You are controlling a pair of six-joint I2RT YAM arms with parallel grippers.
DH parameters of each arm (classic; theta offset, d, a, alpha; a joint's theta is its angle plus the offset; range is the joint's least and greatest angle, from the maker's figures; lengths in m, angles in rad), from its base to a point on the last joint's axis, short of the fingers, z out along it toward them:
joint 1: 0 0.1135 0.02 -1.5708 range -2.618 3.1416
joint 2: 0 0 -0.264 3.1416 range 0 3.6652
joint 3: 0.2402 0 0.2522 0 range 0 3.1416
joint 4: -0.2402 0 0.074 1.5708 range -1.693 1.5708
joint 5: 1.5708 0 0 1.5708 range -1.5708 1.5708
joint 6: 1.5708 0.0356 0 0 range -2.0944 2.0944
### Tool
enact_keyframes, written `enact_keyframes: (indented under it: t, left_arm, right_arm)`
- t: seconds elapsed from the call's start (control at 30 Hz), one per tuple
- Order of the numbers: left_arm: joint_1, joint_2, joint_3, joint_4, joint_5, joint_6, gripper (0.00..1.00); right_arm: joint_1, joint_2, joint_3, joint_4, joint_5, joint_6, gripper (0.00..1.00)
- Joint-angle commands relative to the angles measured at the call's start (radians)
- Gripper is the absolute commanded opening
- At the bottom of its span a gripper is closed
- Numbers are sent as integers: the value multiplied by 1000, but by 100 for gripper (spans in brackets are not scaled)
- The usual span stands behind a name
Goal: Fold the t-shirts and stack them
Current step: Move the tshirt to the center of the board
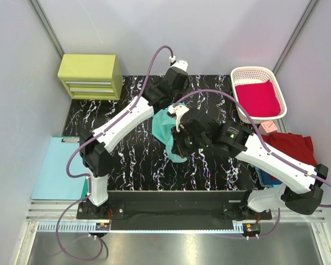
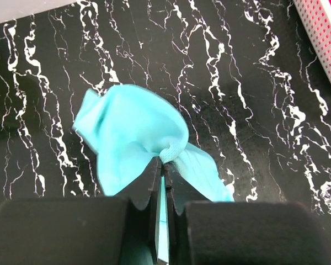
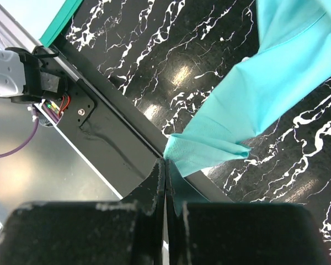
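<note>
surface: black marbled mat (image 1: 127, 160) between pale walls, both arms over its middle
mint-teal t-shirt (image 1: 164, 128): lifted off the mat, bunched, hanging between the two grippers
left gripper (image 2: 162, 165): jaws clamped on a gathered tuck of the teal cloth
right gripper (image 3: 165, 165): jaws pressed together, pinching a folded edge
other shirts: crimson t-shirt (image 1: 258, 97) in the white basket (image 1: 238, 74), dark red t-shirt (image 1: 289, 148) at the right
step, judged: spreading the shirt
doing it well: draw the grips apart evenly until taut, then lower flat
</note>
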Motion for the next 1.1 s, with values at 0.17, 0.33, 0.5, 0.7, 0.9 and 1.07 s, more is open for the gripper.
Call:
enact_keyframes:
  t: [0.17,0.33,0.5,0.7,0.9,1.07]
  left_arm:
    - [84,-18,5,21,25,-4,54]
    - [86,-126,-129,59,-76,-22,92]
    - [86,-261,-248,80,-98,-25,94]
    - [83,-412,-446,88,-3,-97,90]
    - [-65,-523,-673,111,56,-152,85]
    - [-176,-482,-736,119,88,-166,82]
  right_arm:
    - [9,8,5,43,61,2,1]
    - [9,24,63,22,147,-7,38]
    - [-3,15,112,3,334,-35,47]
    - [-123,17,112,9,396,-21,47]
    - [-316,18,49,59,408,30,47]
    - [-414,116,63,80,325,43,44]
